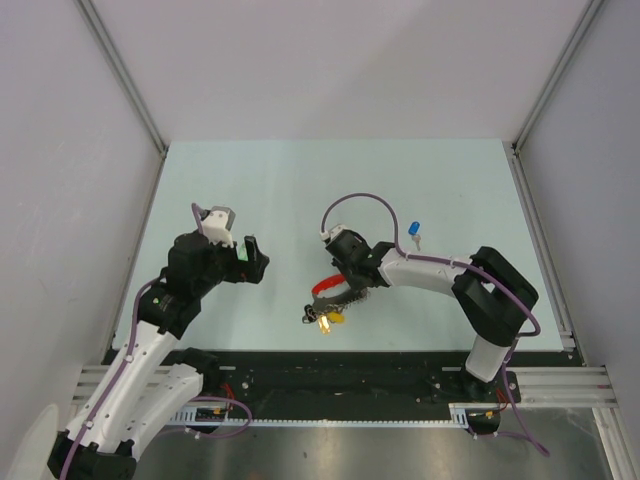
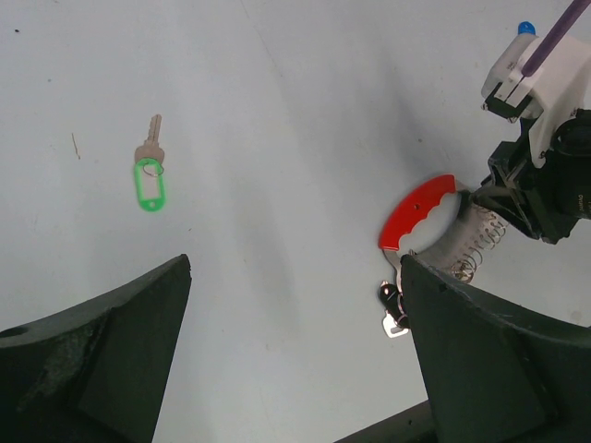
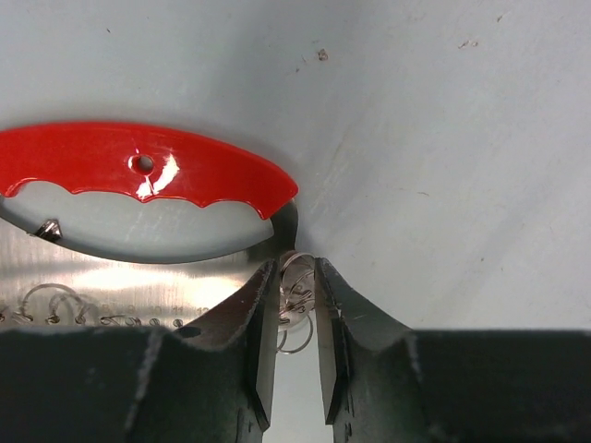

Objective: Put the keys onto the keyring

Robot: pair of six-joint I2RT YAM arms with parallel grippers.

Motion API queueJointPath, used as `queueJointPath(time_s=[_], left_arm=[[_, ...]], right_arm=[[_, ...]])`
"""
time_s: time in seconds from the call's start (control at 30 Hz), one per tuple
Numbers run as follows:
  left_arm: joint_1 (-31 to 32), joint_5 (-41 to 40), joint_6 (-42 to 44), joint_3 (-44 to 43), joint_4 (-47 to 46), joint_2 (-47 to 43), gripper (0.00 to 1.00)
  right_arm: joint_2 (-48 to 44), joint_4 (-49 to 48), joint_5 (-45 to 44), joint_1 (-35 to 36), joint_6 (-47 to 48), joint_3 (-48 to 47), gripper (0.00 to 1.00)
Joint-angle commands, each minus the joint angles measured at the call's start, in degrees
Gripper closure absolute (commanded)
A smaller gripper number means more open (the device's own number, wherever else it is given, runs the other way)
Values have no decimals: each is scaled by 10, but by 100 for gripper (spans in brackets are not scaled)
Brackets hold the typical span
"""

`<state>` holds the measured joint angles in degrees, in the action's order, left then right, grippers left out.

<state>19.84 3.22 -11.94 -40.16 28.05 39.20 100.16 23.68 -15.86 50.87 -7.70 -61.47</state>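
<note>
The right pincer (image 3: 297, 277) is pinching the thin wire loops at the end of the keyring (image 3: 203, 175), just under the tip of its red curve, with its jaws almost together on them. The keyring is lying on the bench (image 1: 250, 180), its yellow-capped keys (image 1: 326, 321) trailing on its near side.

The left pincer (image 2: 295, 369) is hanging to the left of the keyring with its jaws wide apart and nothing between them. The green key (image 2: 148, 180) is lying flat well to the left of the keyring, ahead of the left pincer's opening and off toward the side away from the keyring. Its long axis is running nearly straight away from that pincer, with the blade at the far end and the green cap nearest. The blue key (image 1: 414, 232) is lying to the right of the keyring and further back, clear of both pincers.

The left arm is sitting nearer the green key, so fetching it looks like that arm's job, with the jaws straddling the cap across its narrow width.
</note>
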Motion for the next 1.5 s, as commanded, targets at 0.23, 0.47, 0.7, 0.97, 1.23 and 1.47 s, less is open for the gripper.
queueJointPath(time_s=[0.23,0.47,0.7,0.97,1.23,1.47], left_arm=[[-5,19,31,1,-12,-8,0],[-4,19,30,1,-12,-9,0],[-4,19,30,2,-12,-11,0],[-4,20,31,2,-12,-15,0],[-4,20,31,2,-13,-15,0],[-4,20,31,3,-15,-16,0]], right_arm=[[-2,49,-80,-2,-19,-2,71],[-37,97,-132,-12,-68,-1,72],[-88,68,-87,-31,-80,31,75],[-197,-93,174,-122,-83,158,67],[-197,-196,299,-170,-77,226,57],[-165,-213,293,-170,-78,228,52]])
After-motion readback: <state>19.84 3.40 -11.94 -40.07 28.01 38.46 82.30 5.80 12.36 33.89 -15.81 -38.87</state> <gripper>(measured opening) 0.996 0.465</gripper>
